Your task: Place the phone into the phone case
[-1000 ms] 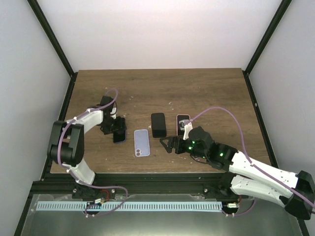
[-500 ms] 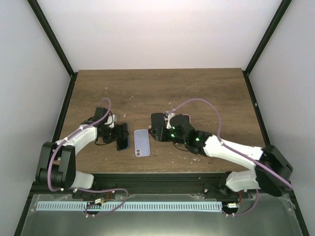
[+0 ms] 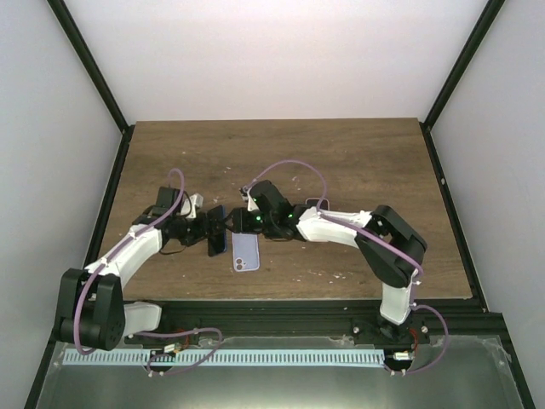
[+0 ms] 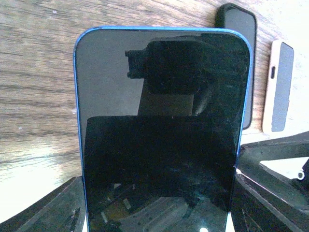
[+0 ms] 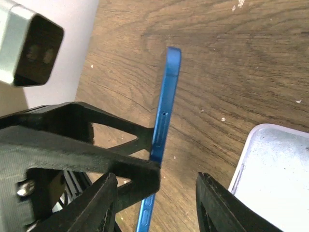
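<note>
My left gripper (image 3: 213,234) is shut on the blue phone (image 3: 218,239) and holds it on edge, just above the table. In the left wrist view the phone's dark screen (image 4: 161,121) fills the frame between the left gripper's (image 4: 159,205) fingers. The pale lavender phone case (image 3: 245,251) lies flat just right of the phone, and its corner (image 5: 275,164) shows in the right wrist view. My right gripper (image 3: 233,223) reaches in from the right. Its jaws (image 5: 157,205) straddle the phone's thin blue edge (image 5: 164,121) with a gap on the right side.
A black phone-shaped item (image 3: 274,220) lies behind the right wrist, partly covered by it, and shows again (image 4: 239,43) in the left wrist view. A pink-white phone or case (image 3: 317,204) lies further right, by the right forearm (image 3: 341,228).
The right arm swung left across the table, from beside the pink-white item to the blue phone, and its jaws narrowed. The left gripper tilted the phone up and shifted slightly right.
</note>
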